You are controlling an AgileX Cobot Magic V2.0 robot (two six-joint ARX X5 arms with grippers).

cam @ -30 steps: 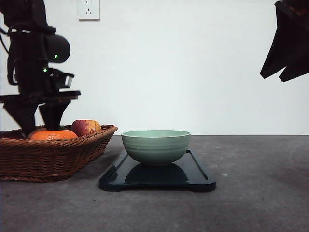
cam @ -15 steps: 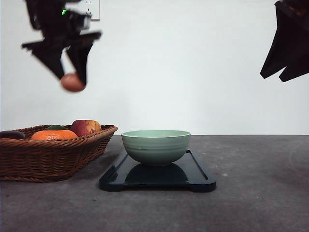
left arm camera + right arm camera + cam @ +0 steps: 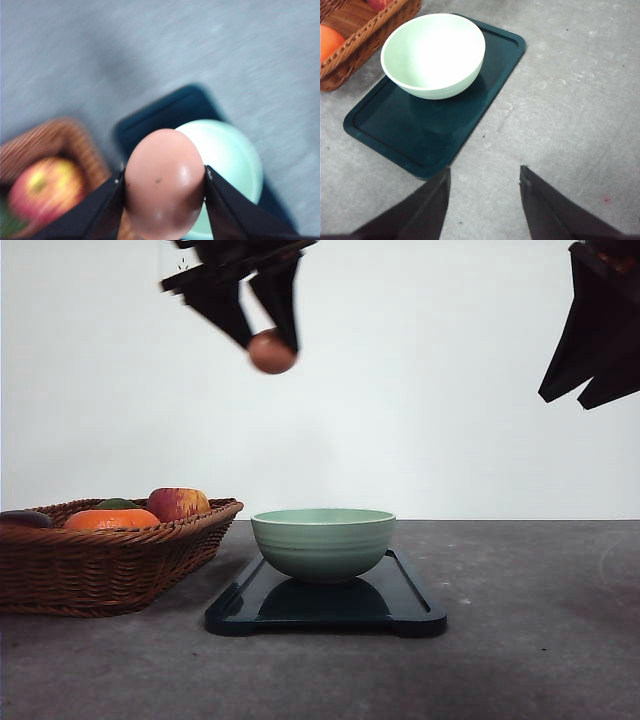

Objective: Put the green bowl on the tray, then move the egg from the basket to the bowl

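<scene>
**A:** While the left gripper hangs high over the table, you can see the egg pinched between its two dark fingers, jaws closed snug on both sides of it. It's up in the air, a bit left of the bowl and well above it.

**B:** Yep, the wrist cam agrees. Egg is clamped in the left gripper, a finger pressed on each side, and under it you get the bowl sitting on the tray. It's blurry though.

**A:** Where's the bowl exactly?

**B:** Upright on the tray, toward its far end, with bare tray on the near side. Right wrist cam shows it well: bowl at one end of the tray, nothing inside it.

**A:** And the basket?

**B:** Left of the tray, just beside it, not touching as far as I can tell. There's an apple and an orange in it, plus something dark at the far left edge I can't make out.

**A:** Right gripper?

**B:** High up at the right edge, well away from everything. Jaws spread apart, holding nothing; you see grey table between its fingers.
</scene>
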